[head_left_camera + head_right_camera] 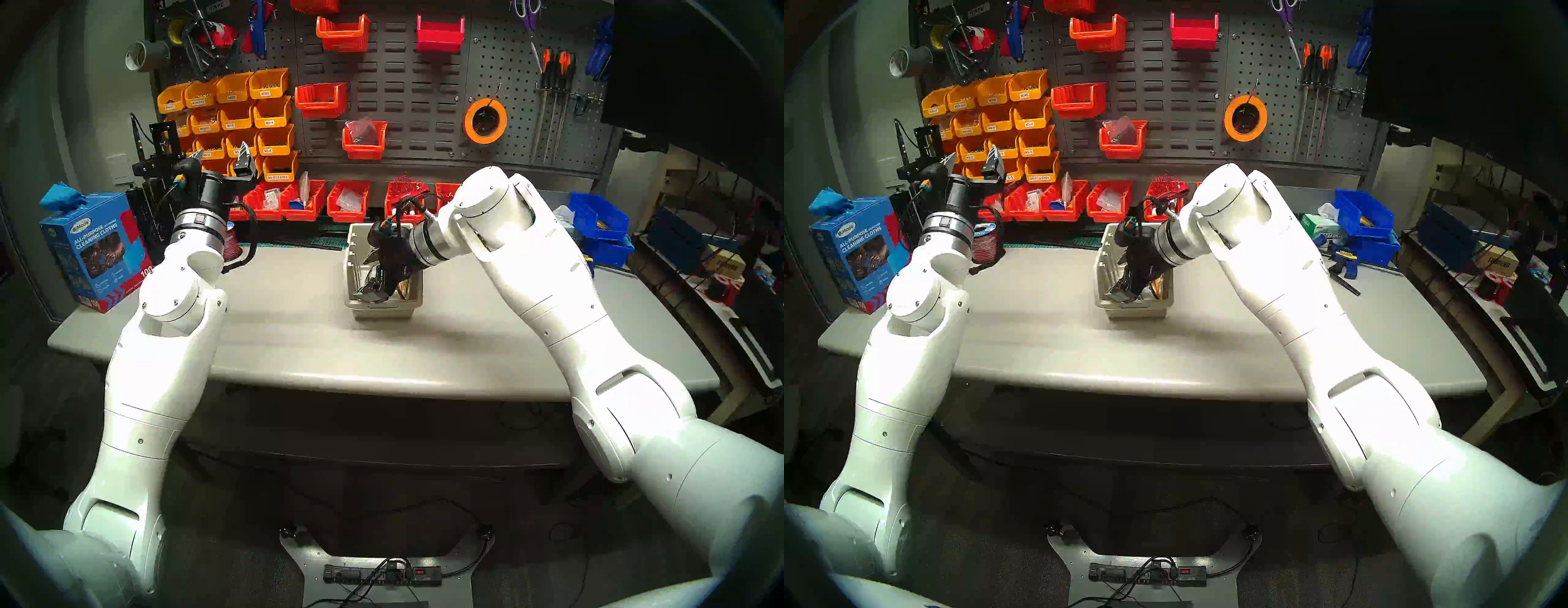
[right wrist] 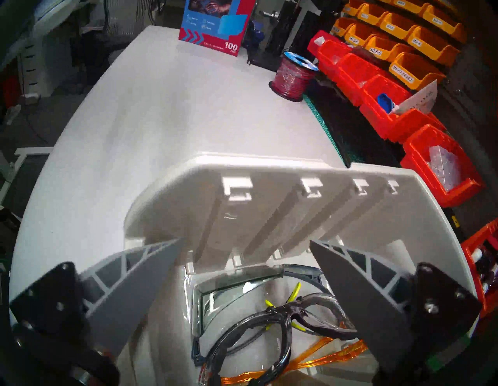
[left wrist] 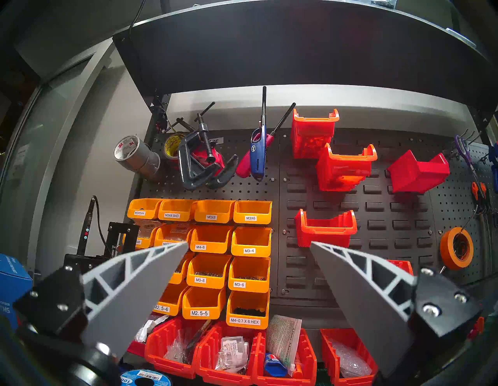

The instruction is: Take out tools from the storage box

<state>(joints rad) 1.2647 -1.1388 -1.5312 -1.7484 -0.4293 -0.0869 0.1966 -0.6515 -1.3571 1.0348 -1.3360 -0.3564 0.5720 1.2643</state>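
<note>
- my right gripper [image 2: 245, 244] is dipped into the beige ribbed plastic storage box [image 2: 269, 188] standing mid-counter [image 1: 297, 339]; its fingers [image 2: 140, 283] are spread wide, holding nothing.
- in the right wrist view, the black-framed safety glasses with yellow accents [image 2: 280, 318] lie on top, tangled over the grey-framed clear glasses [image 2: 310, 364], with orange arms beside them, all on the box floor.
- i judge the step is grasping the top pair. i'd go for the bridge or a frame rim, not the slick lens.
- i'd come down slowly, keeping the fingers clear of the ribbed wall.
- risk: the arms interlock, so a lift may drag both pairs.
- my left gripper [image 3: 248, 245] idles high, fingers apart, facing the wall of yellow parts bins [image 3: 210, 240].
</note>
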